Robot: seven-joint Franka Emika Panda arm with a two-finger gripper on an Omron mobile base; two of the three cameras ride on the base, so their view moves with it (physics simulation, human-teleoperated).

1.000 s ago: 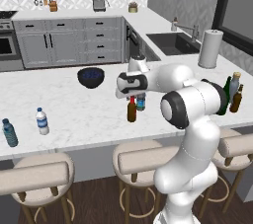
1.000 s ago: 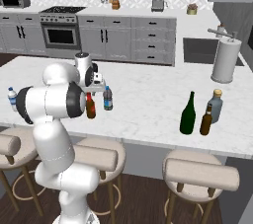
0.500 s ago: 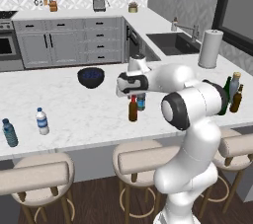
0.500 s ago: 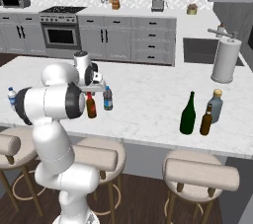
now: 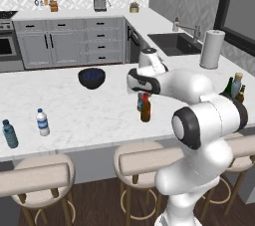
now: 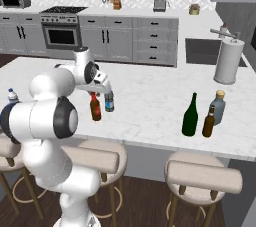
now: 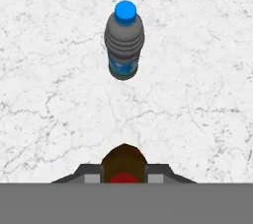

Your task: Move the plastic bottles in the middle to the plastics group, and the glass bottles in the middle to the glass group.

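My gripper (image 7: 123,177) is shut on the neck of the brown bottle with the red cap (image 7: 123,161), which stands upright mid-counter (image 5: 145,109) (image 6: 95,108). From both sides the gripper (image 5: 145,93) (image 6: 95,93) comes down over its cap. Just behind it stands the small plastic bottle with a blue cap and dark label (image 7: 124,45) (image 5: 140,101) (image 6: 109,102), apart from the fingers. The white-labelled (image 5: 43,122) and bluish-labelled (image 5: 9,133) water bottles stand at the counter's left end. At the right end, the tall green wine bottle (image 6: 190,116) stands beside the grey-blue bottle (image 6: 218,107) and the amber bottle (image 6: 208,122).
A dark bowl (image 5: 91,77) sits behind the middle bottles. A paper towel roll (image 6: 229,62) stands by the sink (image 5: 172,43) at the back right. Padded stools (image 6: 202,176) line the counter's near edge. Bare marble lies between the middle and the right-end bottles.
The jaws have closed on the red-capped brown bottle's neck. That bottle has shifted slightly to the right in the left base view; the plastic bottle has stayed put.
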